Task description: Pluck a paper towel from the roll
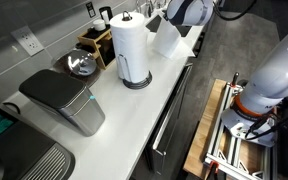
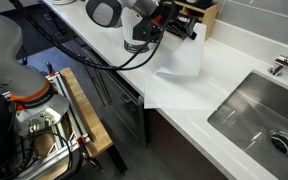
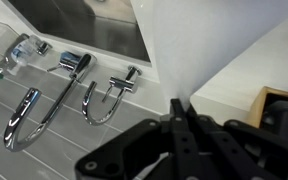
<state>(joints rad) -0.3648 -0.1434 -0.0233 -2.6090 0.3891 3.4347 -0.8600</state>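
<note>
The roll [image 1: 131,48] stands upright on its dark round base on the white counter [image 1: 134,115]. My gripper [image 1: 165,22] is some way past the roll and is shut on the paper towel [image 1: 167,42], a limp white sheet hanging from the fingers. In an exterior view the gripper [image 2: 176,30] holds the paper towel [image 2: 180,62] above the counter; the arm hides the roll there. In the wrist view the closed fingertips [image 3: 181,106] pinch the paper towel [image 3: 214,40], which fans out ahead. The sheet no longer joins the roll.
A grey rounded bin-like appliance [image 1: 66,100] and a metal bowl [image 1: 81,65] stand on the counter. A wooden box [image 1: 96,44] is behind the roll by the wall. A steel sink [image 2: 259,115] with a faucet [image 2: 287,60] lies along the counter.
</note>
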